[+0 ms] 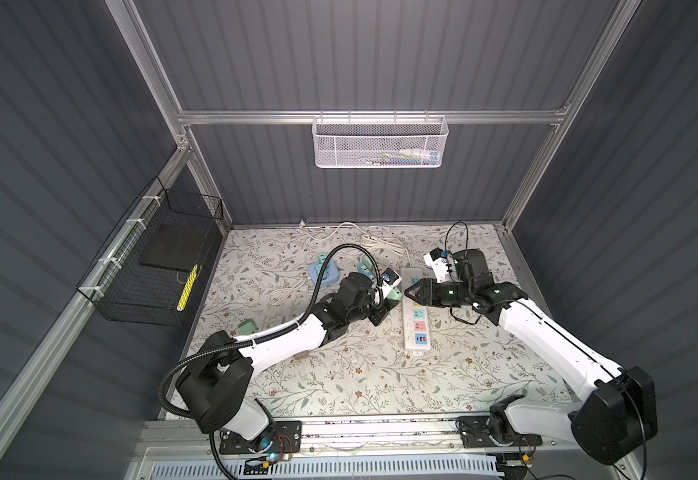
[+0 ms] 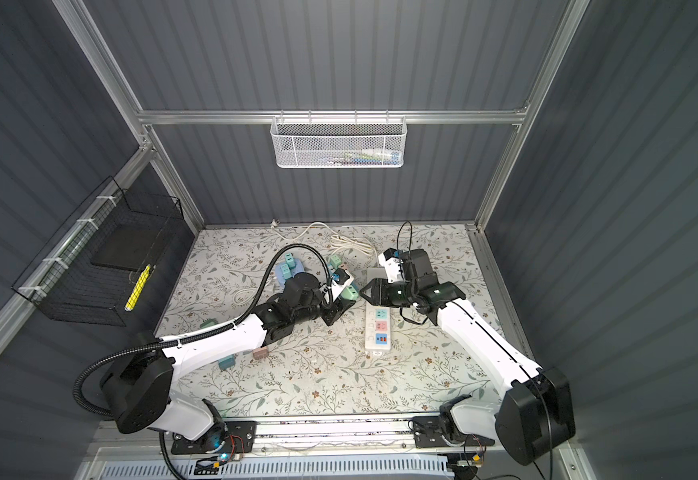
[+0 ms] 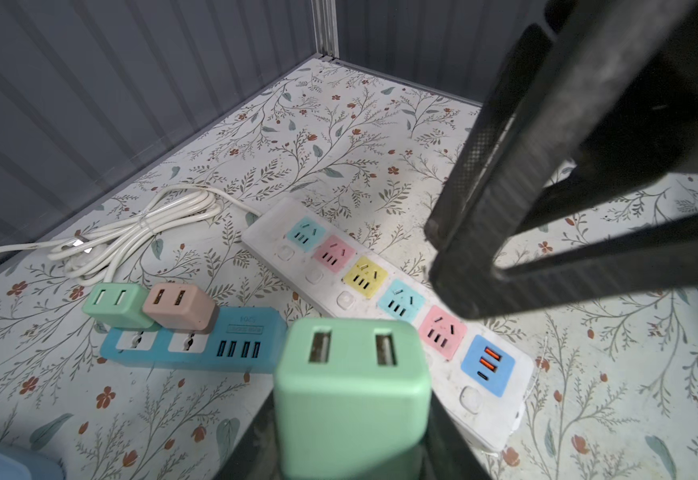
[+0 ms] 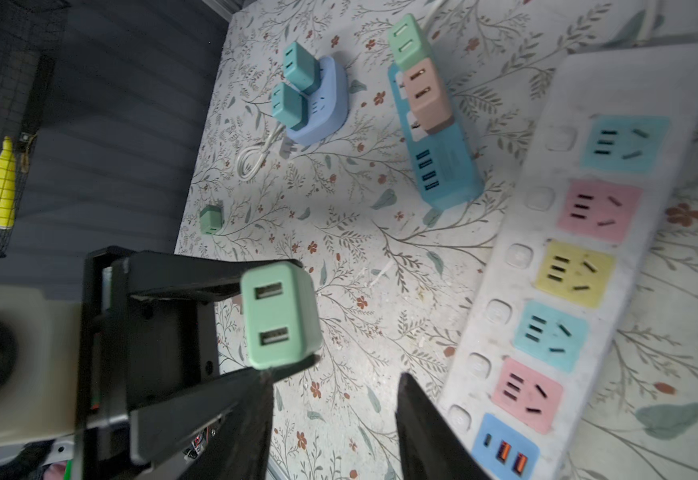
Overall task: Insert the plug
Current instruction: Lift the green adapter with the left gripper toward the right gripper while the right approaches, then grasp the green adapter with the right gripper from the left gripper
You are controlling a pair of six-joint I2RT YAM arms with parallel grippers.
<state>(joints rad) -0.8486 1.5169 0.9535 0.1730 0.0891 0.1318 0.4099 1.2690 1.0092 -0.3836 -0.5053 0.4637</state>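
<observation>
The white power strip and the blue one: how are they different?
The white power strip is longer than the blue power strip. The white one has colourful sockets, all empty; the blue one carries a green plug and a pink plug. Both lie flat on the flowery table, and both have USB ports.

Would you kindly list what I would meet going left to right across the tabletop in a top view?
Loose mint-green cube plug, coiled white cable, round light-blue socket hub, long white power strip with coloured sockets.
</observation>
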